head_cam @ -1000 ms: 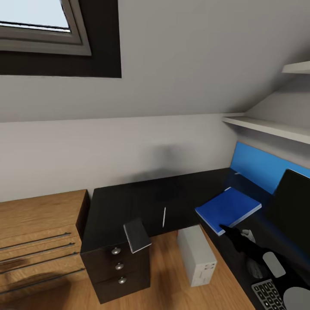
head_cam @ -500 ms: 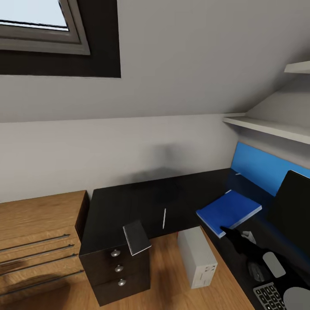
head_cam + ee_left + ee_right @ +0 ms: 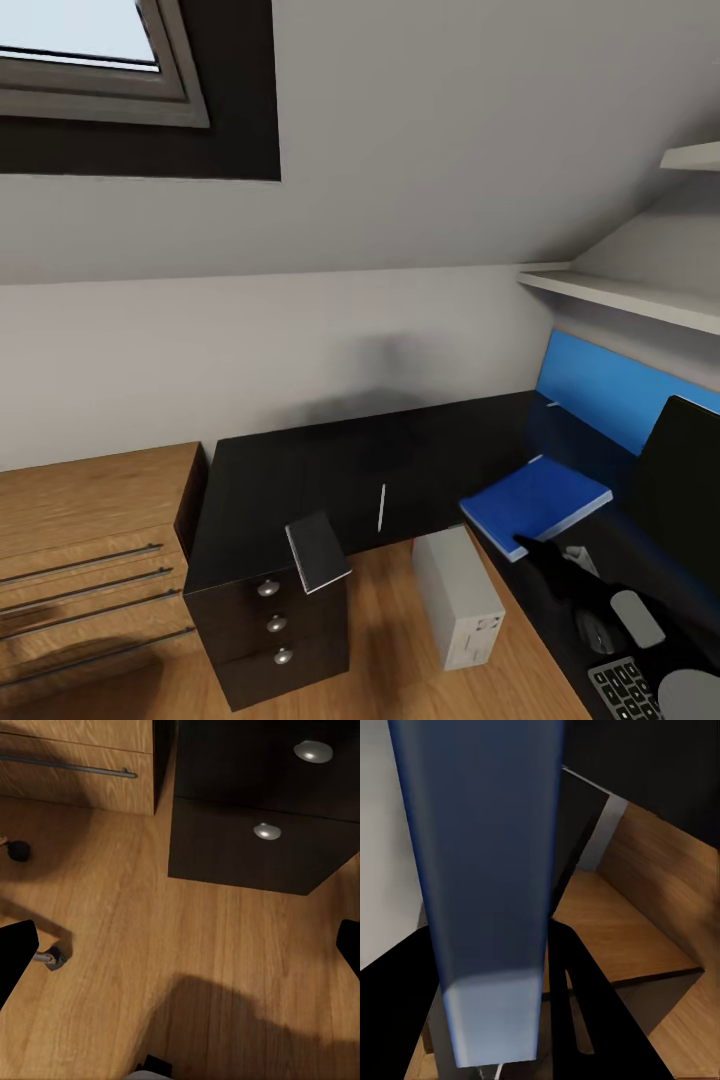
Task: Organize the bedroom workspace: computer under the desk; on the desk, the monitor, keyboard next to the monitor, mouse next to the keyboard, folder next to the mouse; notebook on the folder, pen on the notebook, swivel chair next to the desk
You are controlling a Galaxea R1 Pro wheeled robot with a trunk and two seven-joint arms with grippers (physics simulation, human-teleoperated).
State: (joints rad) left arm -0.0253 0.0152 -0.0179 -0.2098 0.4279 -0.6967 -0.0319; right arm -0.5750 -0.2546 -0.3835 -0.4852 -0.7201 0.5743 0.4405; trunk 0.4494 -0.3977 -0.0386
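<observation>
One end effector, the right (image 3: pixel 545 553), grips the near edge of the folder (image 3: pixel 535 500) over the bench (image 3: pixel 300 470) (notebook (image 3: pixel 318 552) and pen (image 3: pixel 381 506) lie left). Left end effector fingers (image 3: pixel 15 960) are spread wide above the floor (image 3: pixel 150 945).

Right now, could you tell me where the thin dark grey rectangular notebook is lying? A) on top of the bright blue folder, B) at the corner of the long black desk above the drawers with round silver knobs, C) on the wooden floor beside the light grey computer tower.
B: the thin dark grey rectangular notebook lies at the long black desk corner, overhanging the drawers with round silver knobs.
</observation>
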